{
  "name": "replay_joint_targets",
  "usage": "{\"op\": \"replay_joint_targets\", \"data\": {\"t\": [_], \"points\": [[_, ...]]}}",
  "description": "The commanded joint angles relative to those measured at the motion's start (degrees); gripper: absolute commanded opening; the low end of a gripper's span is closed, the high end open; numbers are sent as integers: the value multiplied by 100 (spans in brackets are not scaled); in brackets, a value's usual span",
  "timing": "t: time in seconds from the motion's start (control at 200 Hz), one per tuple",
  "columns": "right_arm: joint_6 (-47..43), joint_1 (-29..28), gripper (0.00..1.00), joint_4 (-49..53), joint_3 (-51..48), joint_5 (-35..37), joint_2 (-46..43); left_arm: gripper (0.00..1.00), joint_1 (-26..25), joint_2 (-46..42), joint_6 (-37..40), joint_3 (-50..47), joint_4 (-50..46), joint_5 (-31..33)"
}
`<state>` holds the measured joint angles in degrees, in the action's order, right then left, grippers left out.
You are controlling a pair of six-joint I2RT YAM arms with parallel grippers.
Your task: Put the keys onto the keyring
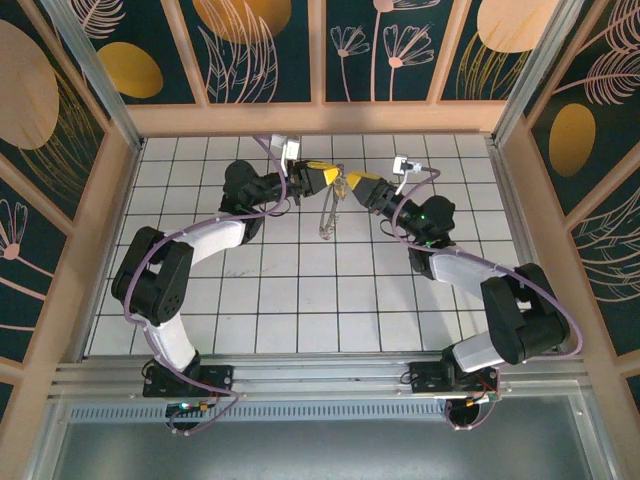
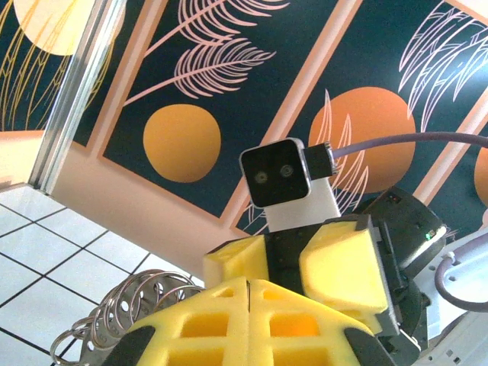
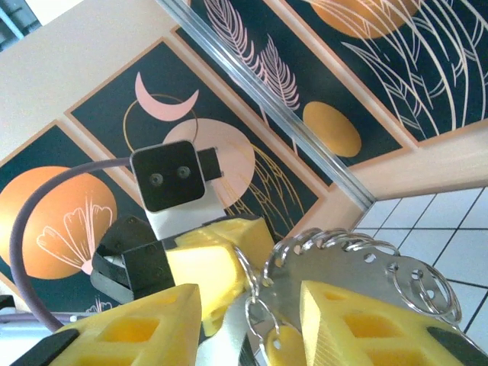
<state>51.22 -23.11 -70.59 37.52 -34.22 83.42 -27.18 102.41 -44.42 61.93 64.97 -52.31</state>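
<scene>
Here, one keyring [image 1: 327,215] hangs over the far tiles [image 1: 200,165] between two grippers — the left gripper [image 1: 336,179] pinched closed, the right gripper [image 1: 351,184] part-open just short of its rim.

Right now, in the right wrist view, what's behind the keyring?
Behind the keyring: the left tool and its wrist camera. The tool's tip is covered by the rim.

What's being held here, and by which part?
The keyring, seemingly pinched at its rim by the shut left tool. The right tool stands part open just short of it.
</scene>
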Motion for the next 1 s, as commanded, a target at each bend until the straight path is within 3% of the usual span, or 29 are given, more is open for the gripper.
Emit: {"op": "replay_joint_targets", "data": {"t": [0.0,0.751,0.996], "points": [[99,-105,38,-509,130,-182,97,0,-29,-101,-59,71,456,-113],[159,-260,33,-721,536,-15,532,0,-42,-81,-106,56,486,-183],[556,-212,20,-1248,590,-83,814,0,-56,-74,-141,40,524,-199]]}}
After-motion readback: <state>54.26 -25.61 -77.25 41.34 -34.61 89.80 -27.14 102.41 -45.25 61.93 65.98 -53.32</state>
